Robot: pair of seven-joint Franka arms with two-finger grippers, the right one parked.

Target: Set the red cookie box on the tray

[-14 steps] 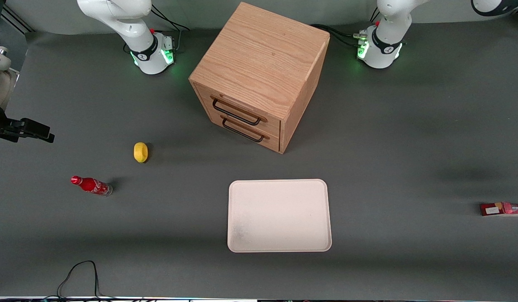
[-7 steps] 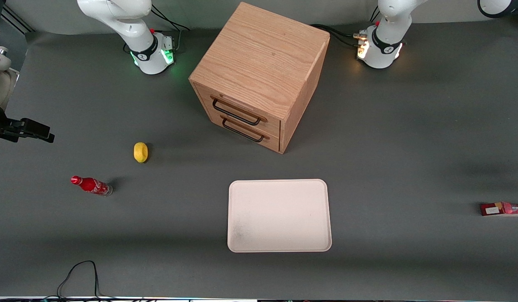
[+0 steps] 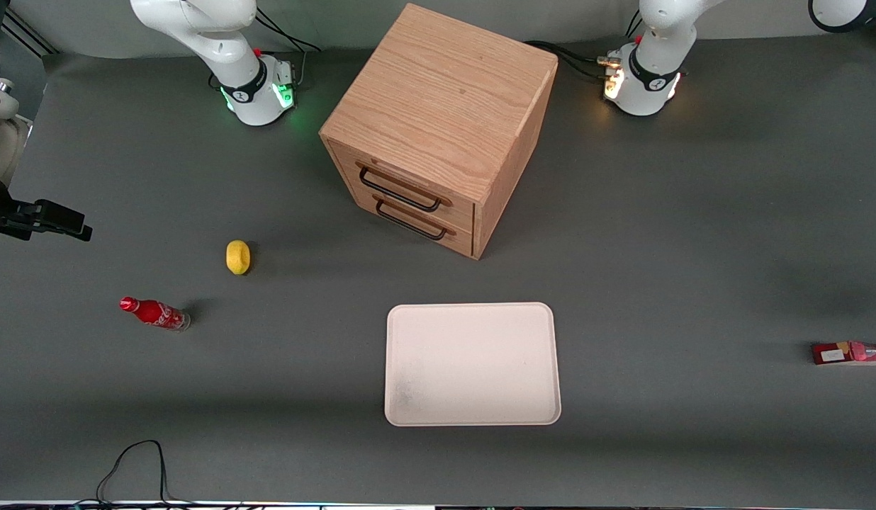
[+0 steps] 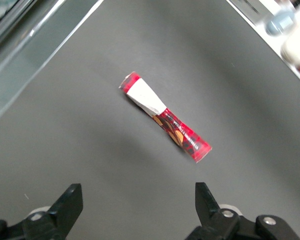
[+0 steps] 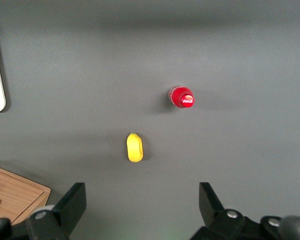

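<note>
Red cookie box (image 4: 164,117) lies flat, well apart from the tray (image 3: 472,363). Gripper (image 4: 139,204) hangs open above it. Box runs ten-to-four across the jaws, so closing unturned could skid it.

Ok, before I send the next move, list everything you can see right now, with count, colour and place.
red cookie box: one, dark red with a white patch, flat on the table at the working arm's end, apart from the tray.
tray: one, cream-white, on the table in front of the cabinet, nothing on it.
drawer cabinet: one, light wood, two black handles, mid-table.
lemon: one, yellow, toward the parked arm's end.
Coca-Cola bottle: one, red, lying near the lemon, closer to the front camera.
cable: one, black, at the table edge nearest the front camera.
claw: the left arm's, black fingers open, hovering above the cookie box, holding nothing.
</note>
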